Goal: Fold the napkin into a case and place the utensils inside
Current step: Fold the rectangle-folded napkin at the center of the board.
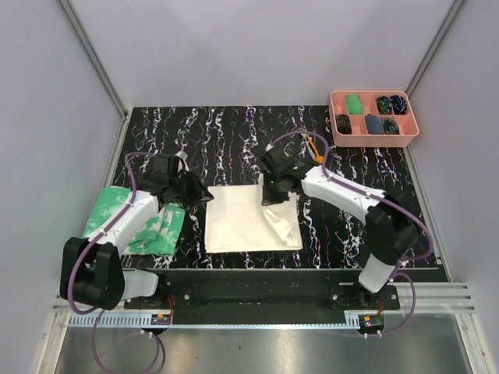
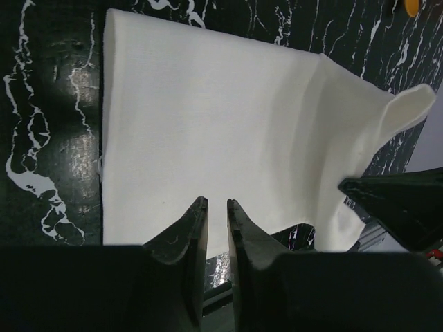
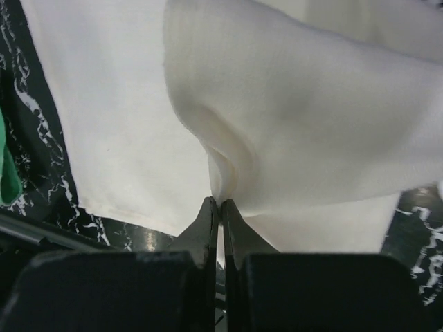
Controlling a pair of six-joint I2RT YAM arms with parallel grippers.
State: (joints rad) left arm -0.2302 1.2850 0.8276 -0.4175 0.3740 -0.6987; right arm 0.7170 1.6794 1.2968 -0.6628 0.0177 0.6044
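Observation:
The cream-white napkin (image 1: 243,220) lies flat on the black marbled table between the two arms. Its right part is lifted and bulges up (image 3: 304,124). My right gripper (image 3: 220,202) is shut on a pinched fold of that lifted cloth, above the napkin's middle, toward its far edge. My left gripper (image 2: 215,204) hovers at the napkin's left edge (image 1: 205,195); its fingers stand a narrow gap apart with nothing between them. The utensils (image 1: 315,148), with orange handles, lie behind the right arm on the far side of the table. An orange tip (image 2: 412,5) shows at the top of the left wrist view.
A green-and-white mottled cloth (image 1: 132,220) lies under the left arm at the table's left side. A pink compartment tray (image 1: 335,117) with dark items stands at the far right corner. The table's near edge has a metal rail (image 1: 257,312).

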